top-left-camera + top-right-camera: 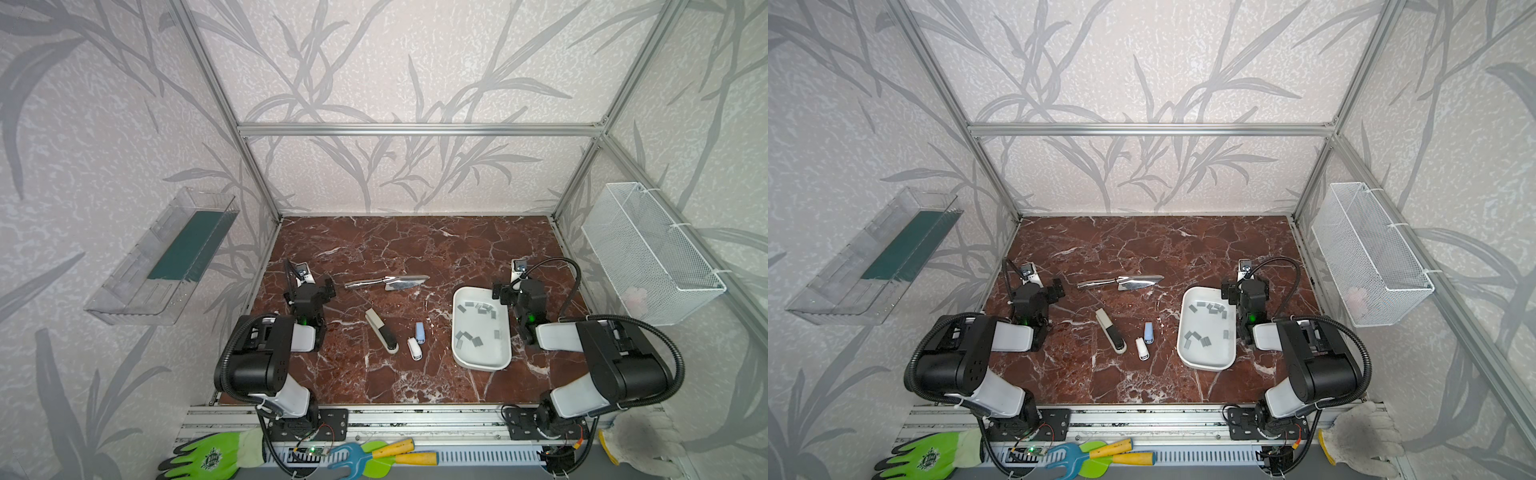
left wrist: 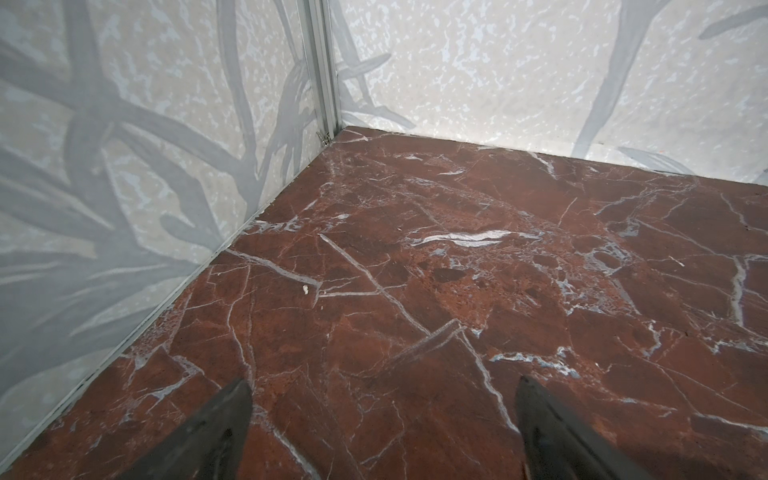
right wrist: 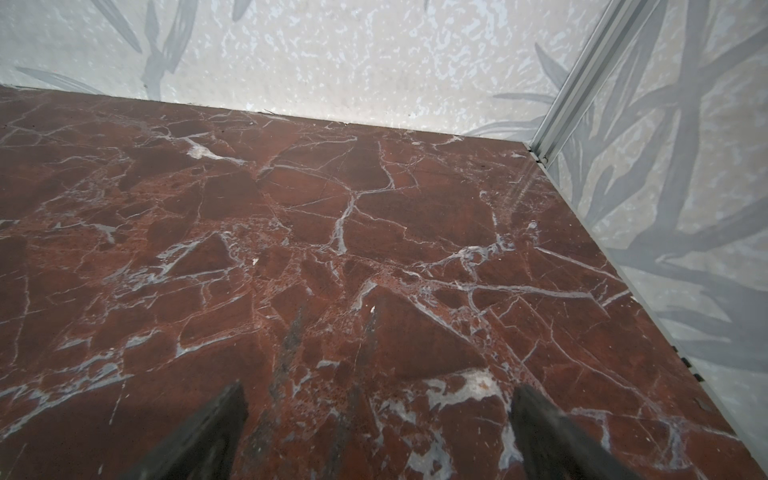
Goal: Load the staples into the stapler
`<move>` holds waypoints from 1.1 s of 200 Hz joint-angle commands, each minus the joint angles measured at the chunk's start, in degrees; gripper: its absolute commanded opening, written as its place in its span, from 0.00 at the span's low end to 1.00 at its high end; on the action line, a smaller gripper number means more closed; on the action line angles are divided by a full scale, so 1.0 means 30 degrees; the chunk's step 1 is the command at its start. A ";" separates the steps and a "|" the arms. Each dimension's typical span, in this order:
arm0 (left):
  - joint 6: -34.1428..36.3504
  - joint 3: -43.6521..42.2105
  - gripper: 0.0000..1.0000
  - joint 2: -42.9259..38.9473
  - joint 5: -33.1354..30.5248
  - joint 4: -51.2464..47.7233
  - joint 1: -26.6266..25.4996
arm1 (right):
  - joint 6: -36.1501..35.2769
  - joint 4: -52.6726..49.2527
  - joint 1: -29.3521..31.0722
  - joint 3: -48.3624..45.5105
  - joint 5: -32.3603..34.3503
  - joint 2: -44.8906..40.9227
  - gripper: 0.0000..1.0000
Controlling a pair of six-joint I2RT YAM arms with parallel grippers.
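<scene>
Left end effector (image 2: 382, 392) and right end effector (image 3: 378, 395) both spread wide, empty, over bare surface (image 2: 415, 257); staples (image 1: 484, 308) lie flat, loose, some overlapping in white tray (image 1: 459, 357) right of the long stapler (image 1: 381, 331), so a pinch could skid off, snap a strip or lift two.

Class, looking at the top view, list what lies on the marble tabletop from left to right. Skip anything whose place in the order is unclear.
Long beige-and-black stapler → small white plastic stapler → white rectangular plastic tray holding grey staple strips.
</scene>
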 commanded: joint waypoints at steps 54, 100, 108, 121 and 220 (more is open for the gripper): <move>0.0251 0.0185 0.99 -0.0118 0.0078 -0.0085 -0.0031 | 0.0082 -0.0253 -0.0011 0.0247 0.0189 0.0101 0.99; 0.0535 -0.0218 0.99 -0.0294 0.0490 0.0589 -0.0103 | 0.0224 0.0207 -0.0011 0.0051 0.0667 -0.0029 0.99; 0.0850 -0.0587 0.99 -0.0924 0.0349 0.0884 -0.0364 | 0.0383 0.0457 -0.0037 -0.0134 0.0950 -0.0219 0.99; 0.1233 -0.0917 0.99 -0.2827 -0.1236 -0.0207 -0.1122 | 0.0346 0.0144 -0.0011 -0.0320 0.0820 -0.0688 0.99; -0.4886 0.3698 0.99 -1.1489 0.2816 -1.3934 -0.1710 | 0.7464 -1.6621 0.0106 0.6892 0.2706 -1.0474 0.99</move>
